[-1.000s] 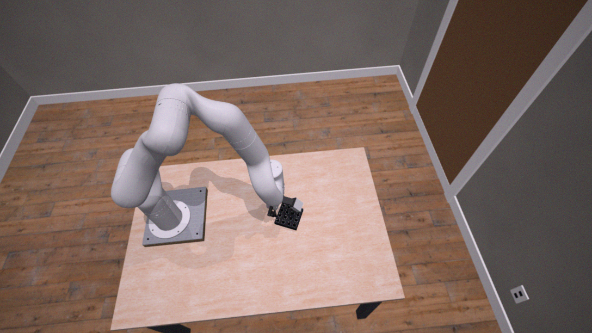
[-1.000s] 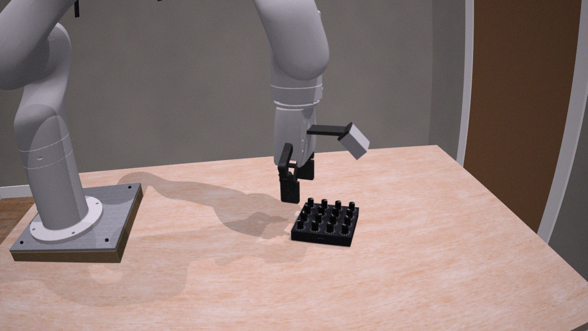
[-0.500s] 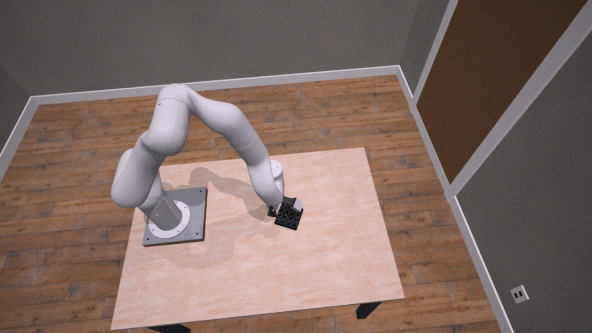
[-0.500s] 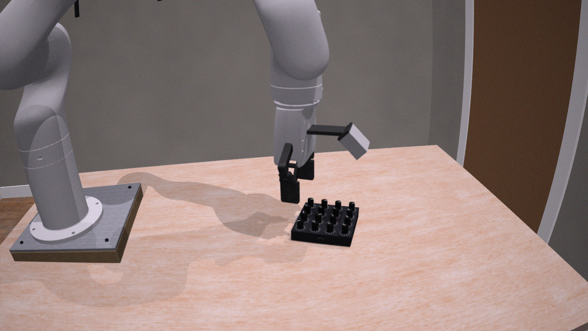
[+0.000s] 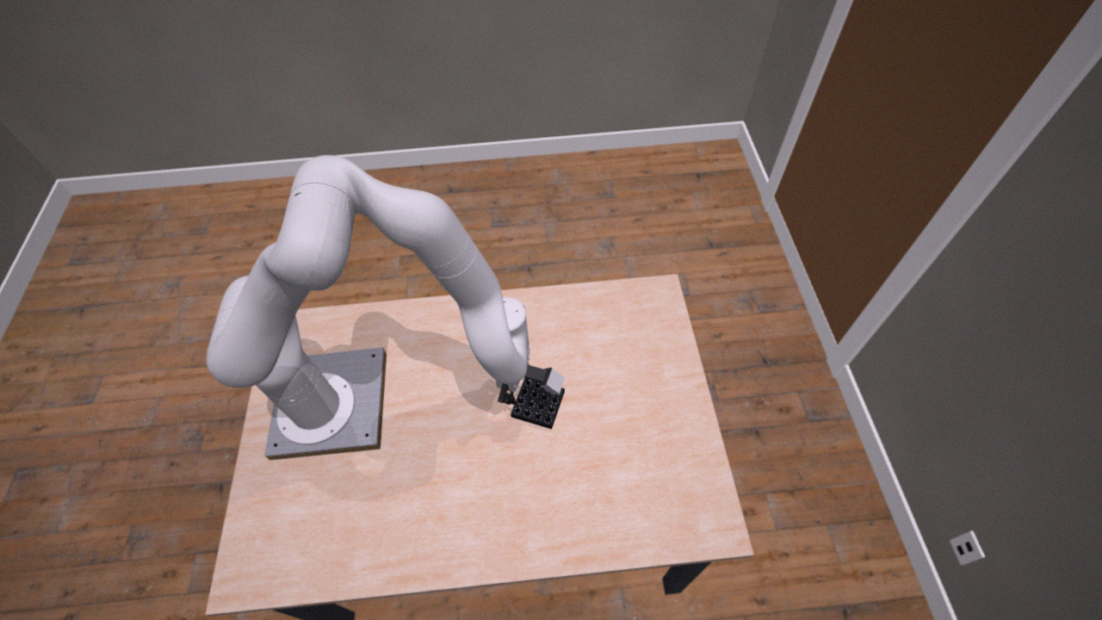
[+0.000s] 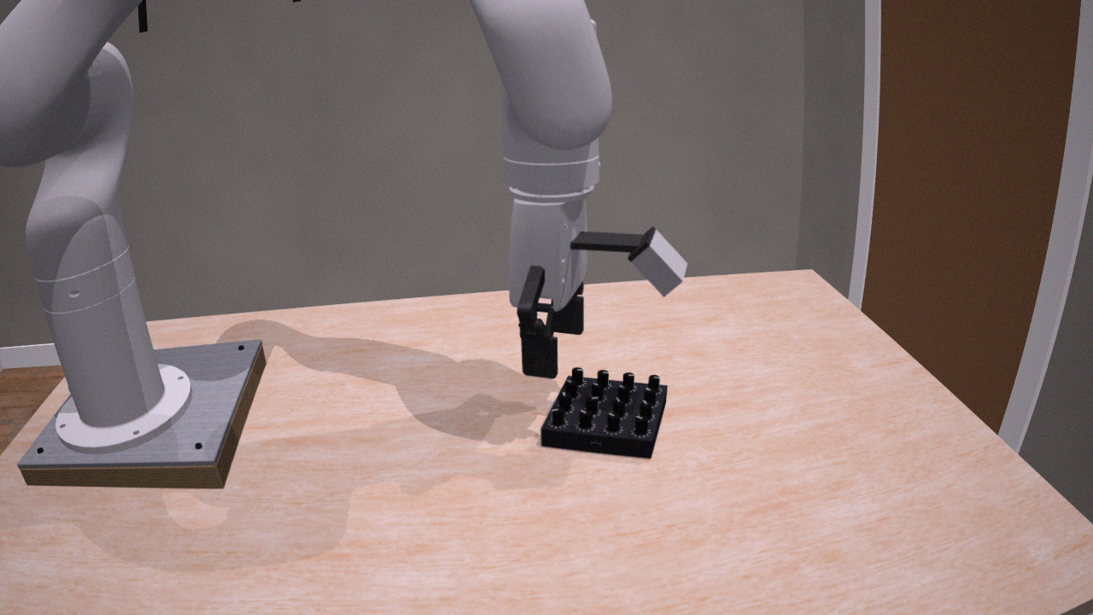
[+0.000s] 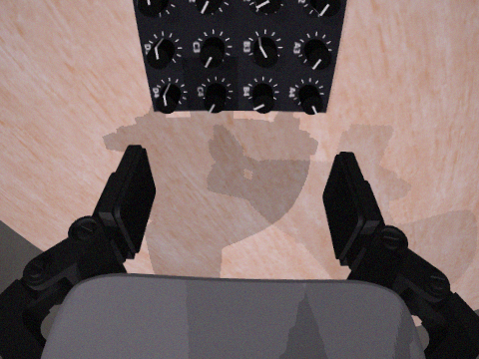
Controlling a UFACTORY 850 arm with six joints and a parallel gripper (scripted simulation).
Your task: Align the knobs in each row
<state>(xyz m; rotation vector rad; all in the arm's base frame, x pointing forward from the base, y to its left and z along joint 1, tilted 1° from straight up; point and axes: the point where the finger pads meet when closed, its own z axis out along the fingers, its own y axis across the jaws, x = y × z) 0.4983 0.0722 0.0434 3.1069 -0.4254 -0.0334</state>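
The black knob box [image 5: 551, 420] [image 6: 634, 444] [image 7: 239, 19] stands on its feet near the middle of the table, with four rows of four black knobs that carry white lines. A small socket [image 6: 597, 442] shows on its side facing the exterior camera. My gripper [image 5: 514, 391] [image 6: 553, 351] [image 7: 239, 171] is open and empty. It hangs a little above the table, just off the box's left edge in the exterior view. In the wrist view the box lies beyond the fingertips and its farthest row is cut off at the top.
The wooden table [image 5: 477, 509] [image 6: 764, 497] carries the arm's grey base plate [image 5: 362, 385] [image 6: 206, 428] at the left. The grey wrist camera block [image 6: 657, 261] juts out over the box. A wall and a brown panel stand to the right.
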